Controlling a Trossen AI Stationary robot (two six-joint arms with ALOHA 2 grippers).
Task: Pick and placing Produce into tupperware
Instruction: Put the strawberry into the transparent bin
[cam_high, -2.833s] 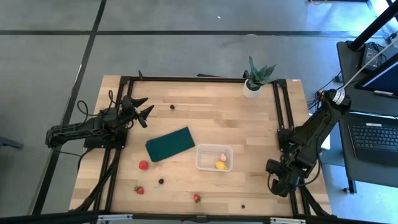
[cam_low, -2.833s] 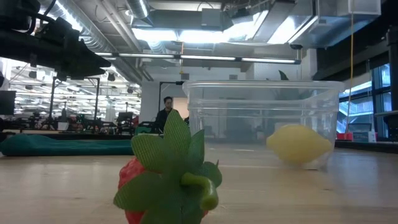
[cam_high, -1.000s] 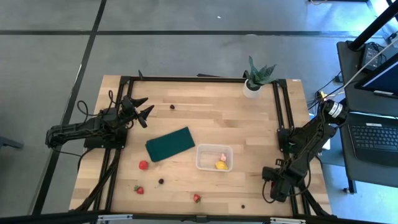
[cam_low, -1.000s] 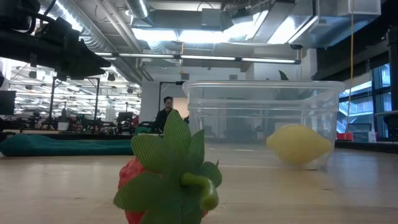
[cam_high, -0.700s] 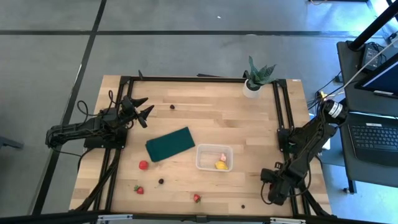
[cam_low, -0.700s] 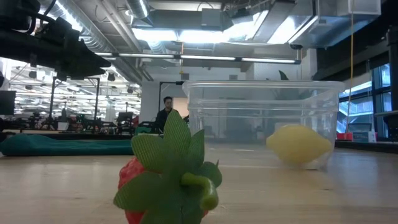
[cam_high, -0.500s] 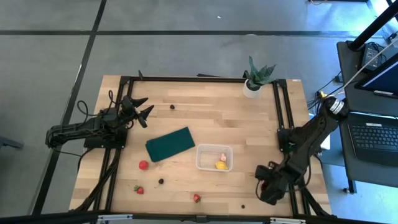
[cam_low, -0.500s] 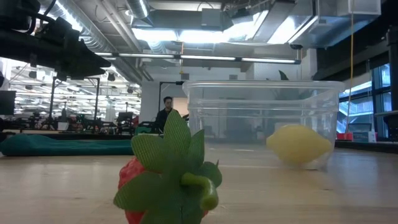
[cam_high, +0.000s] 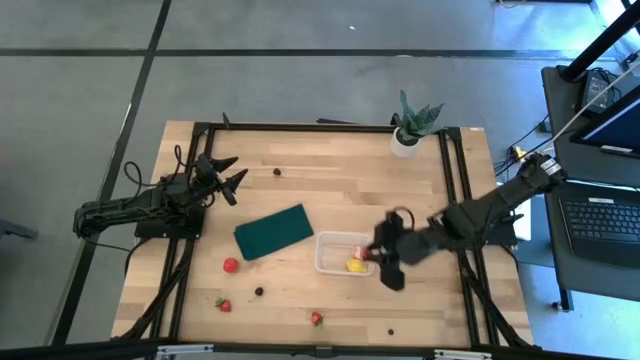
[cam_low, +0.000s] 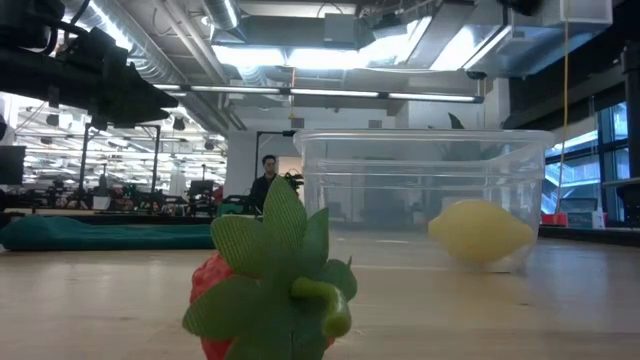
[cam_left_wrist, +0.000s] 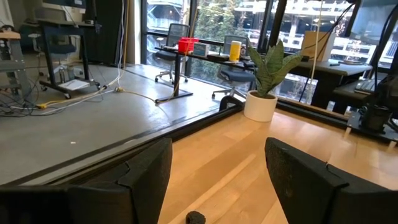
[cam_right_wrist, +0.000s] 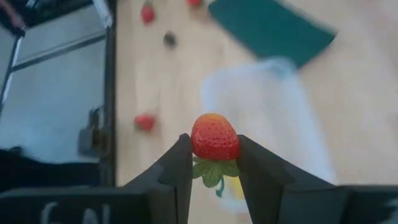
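Right end effector (cam_high: 385, 262) in the high view hangs at the tub's (cam_high: 333, 241) right edge, arm stretched in from the desk's (cam_high: 330, 180) right side. Tub sits right of the green pad (cam_high: 273, 231); a lemon (cam_high: 355, 266) lies inside. Left end effector (cam_high: 228, 174) waits spread wide at the desk's left, near a dark berry (cam_high: 277, 171). Loose on the desk: round red fruit (cam_high: 231, 265), two strawberries (cam_high: 224, 305) (cam_high: 316, 318), three berries (cam_high: 259, 291) (cam_high: 391, 330). Plant (cam_high: 413, 123) at the far edge.

Low view: strawberry (cam_low: 275, 280) lies close up, leafy cap forward; tub (cam_low: 420, 195) behind it, lemon (cam_low: 480, 232) inside; pad (cam_low: 100, 235) at left. A person (cam_low: 266, 180) stands far off.

Left wrist view: fingers (cam_left_wrist: 146, 174) apart, nothing between; berry (cam_left_wrist: 195, 217) on the desk; plant (cam_left_wrist: 264, 81) beyond.

Right wrist view: end effector (cam_right_wrist: 214, 163) narrow, pinching a strawberry (cam_right_wrist: 214, 138), cap down. Tub (cam_right_wrist: 267, 118) blurred below; pad (cam_right_wrist: 273, 28), more fruit (cam_right_wrist: 145, 122) on the desk.
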